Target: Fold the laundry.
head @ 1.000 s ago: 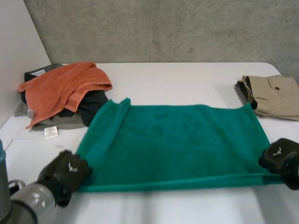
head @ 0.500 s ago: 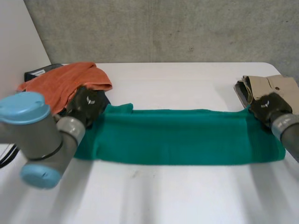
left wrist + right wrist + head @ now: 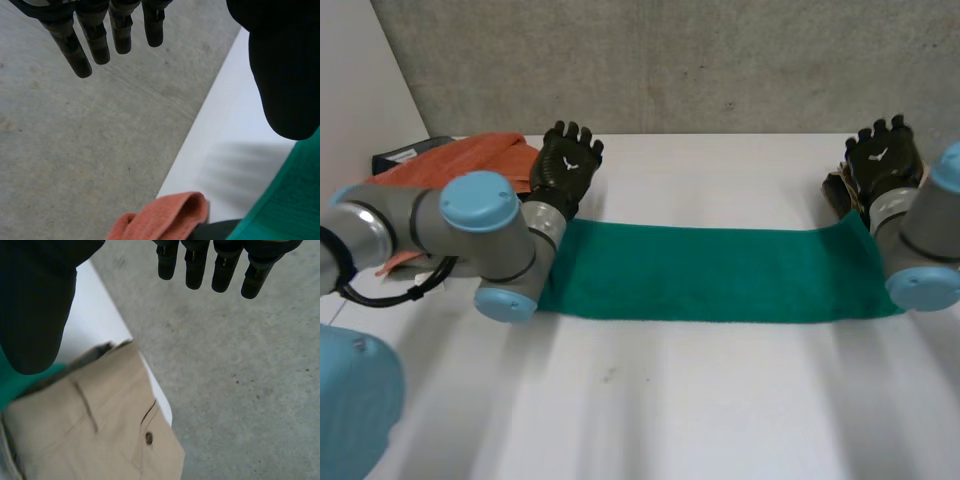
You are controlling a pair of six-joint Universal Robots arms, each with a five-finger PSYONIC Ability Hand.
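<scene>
the green towel point(image 3: 710, 272) lies flat as a long folded strip across the white table point(image 3: 720, 410). the left hand point(image 3: 567, 165) is just past the towel's far left corner, fingers point(image 3: 95, 42) straight and spread, holding nothing. the right hand point(image 3: 883, 155) is just past its far right corner, likewise wide and empty. an orange towel point(image 3: 470, 158) lies by the green towel's left end, and folded khaki trousers point(image 3: 90, 425) lie at its right end.

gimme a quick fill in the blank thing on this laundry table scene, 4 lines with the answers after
1. The left hand and the right hand are both ____, holding nothing.
2. The crumpled towel beside the left hand is ____ in colour.
3. The folded beige trousers have a pocket with a small round ____.
4. The long green terry towel lies folded flat on the white ____.
Missing words: open; orange; button; table.
</scene>
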